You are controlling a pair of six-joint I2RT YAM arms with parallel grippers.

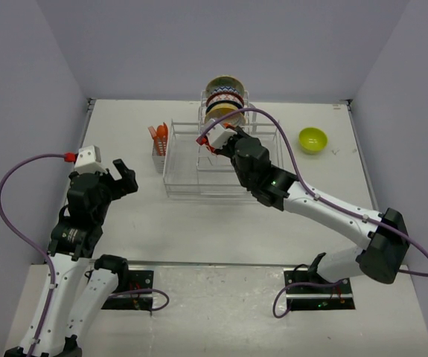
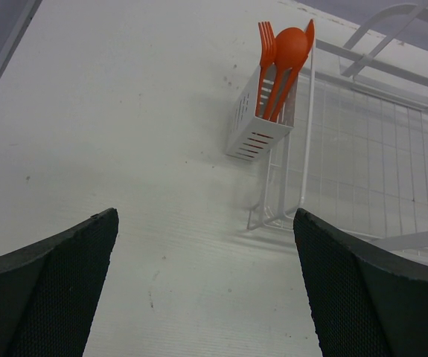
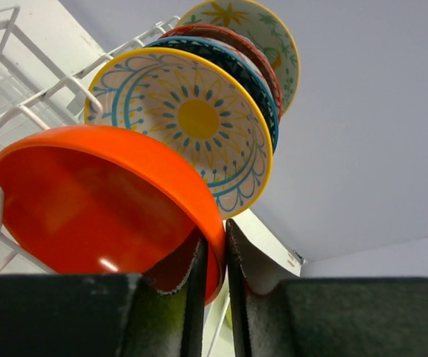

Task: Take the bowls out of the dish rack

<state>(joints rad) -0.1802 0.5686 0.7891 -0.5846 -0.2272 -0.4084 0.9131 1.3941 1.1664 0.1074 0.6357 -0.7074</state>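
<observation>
The orange bowl (image 3: 102, 201) stands on edge at the 6 o'clock end of the upright row in the dish rack (image 1: 167, 160). The right end effector (image 3: 215, 238) has it by the rim, narrowed to a pinch. One finger lies on the hollow inner face. The other is slipped behind, in the gap to the next dish.

The bowl's open side faces the right wrist, and the row's long axis runs from 6 to 12 o'clock in the top view. The way out therefore looks to be up and back toward 6 o'clock, away from its neighbours.

The left end effector (image 2: 205, 216) hangs spread wide over the bare counter (image 1: 161, 230), at 9 o'clock of the rack. It holds nothing and is much the farther of the two from the row.

Counted:
- One orange bowl in the grip.
- Four patterned rims behind it in the right wrist view: yellow-edged with a sun pattern, dark teal, red, then cream with an orange flower.
- One lime-green bowl (image 1: 312, 139) already out on the counter, at 3 o'clock of the rack.
- One cutlery holder (image 2: 254, 126) on the rack's 9 o'clock side, holding three orange utensils (image 2: 284, 59).
</observation>
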